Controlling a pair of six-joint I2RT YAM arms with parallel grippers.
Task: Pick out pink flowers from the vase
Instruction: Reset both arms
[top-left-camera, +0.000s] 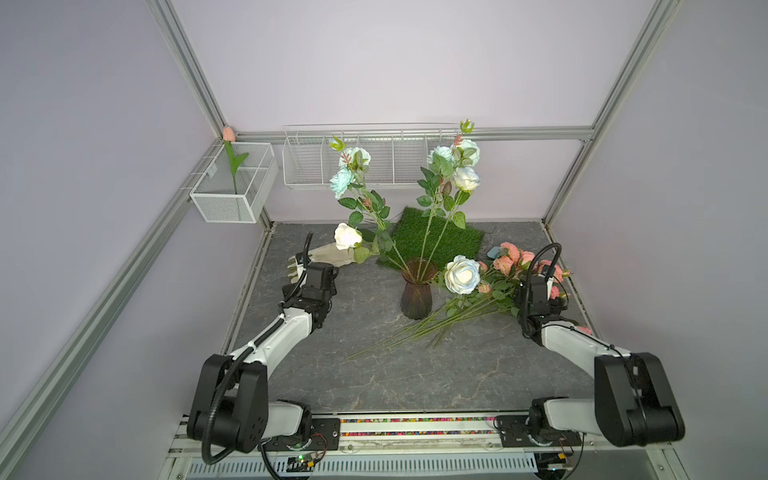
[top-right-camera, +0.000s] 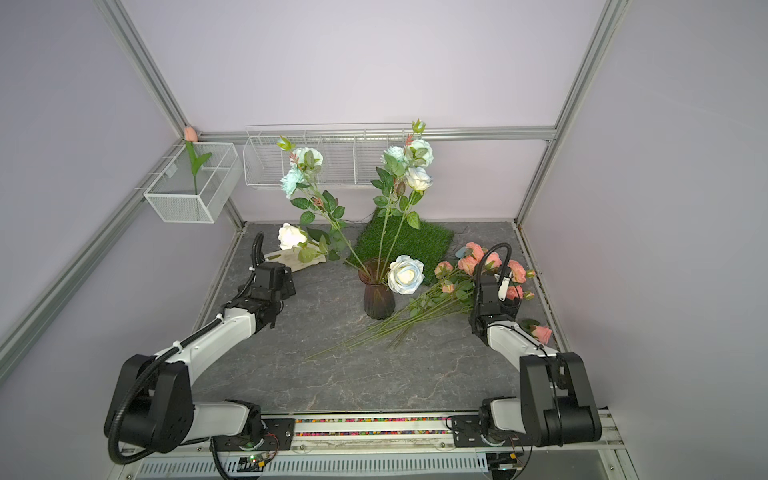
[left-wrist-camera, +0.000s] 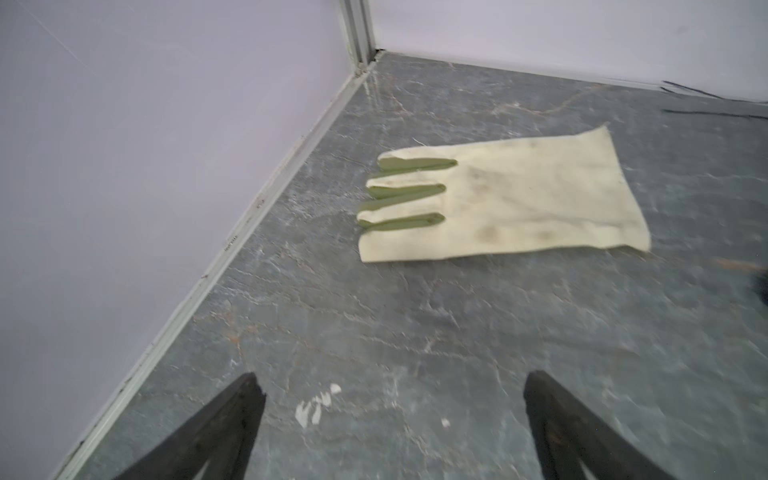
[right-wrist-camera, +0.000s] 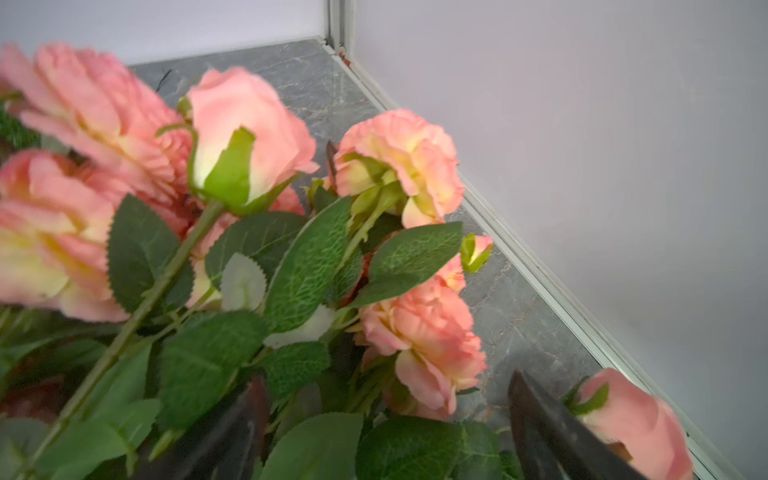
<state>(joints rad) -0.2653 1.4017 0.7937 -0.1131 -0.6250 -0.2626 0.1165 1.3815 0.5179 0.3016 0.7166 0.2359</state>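
Clearly the right gripper (right-wrist-camera: 386, 380) is open: its dark jaws stand wide apart, low over the heap, with leaves and a salmon bloom between them and nothing clamped. The pink flowers (top-left-camera: 505, 264) lie on the table (top-left-camera: 374, 374) to the right of the vase (top-left-camera: 417, 297), outside it, blooms toward the far right corner and stems fanned toward the front middle. The vase itself holds only white and pale blue roses, so the picking looks done or nearly so.

If the jaws shut here, they would likely pinch leaves or petals rather than a stem. Lifting then could drag the tangled heap. The stems run just beside the vase's foot, so a tug might nudge or tip it. The white-blue rose (top-left-camera: 462, 274) leaning over the heap could also snag.

Only the right wrist view shows the jaws' spread; in both top views the wrist hides them. Only the top views show the vase. The left gripper (left-wrist-camera: 390, 375), open over bare table, faces a cream glove (left-wrist-camera: 519, 199).
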